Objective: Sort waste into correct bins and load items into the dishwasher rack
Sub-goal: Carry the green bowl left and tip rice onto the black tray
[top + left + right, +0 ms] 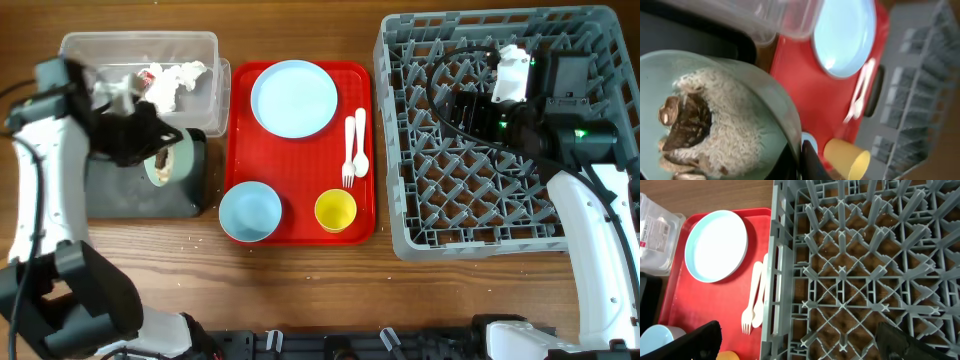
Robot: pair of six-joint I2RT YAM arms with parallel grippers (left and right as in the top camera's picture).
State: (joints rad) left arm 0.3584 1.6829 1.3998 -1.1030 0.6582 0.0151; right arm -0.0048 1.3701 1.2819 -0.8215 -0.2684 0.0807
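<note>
Red serving tray [300, 160]; pale blue plate [294, 98]; yellow cup [335, 210]; grey lattice rack [450, 190]; pale green bowl [657, 75].

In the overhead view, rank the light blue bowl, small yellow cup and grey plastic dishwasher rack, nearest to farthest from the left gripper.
1. Light blue bowl, red tray's near-left corner.
2. Yellow cup, tray's near-right corner.
3. Grey rack, far right.

Robot lab bench is indicated, dressed up as a canteen dish station. A left arm [35, 190] and a right arm [600, 250] are mounted at the front edge of a plain wooden table [300, 265]. A grey rack [392, 130], a tub [200, 45], a black tray [120, 200] and a red tray [300, 200] with plate [294, 98], cup [335, 210] and plastic fork [348, 150] are set straight on the tabletop
</note>
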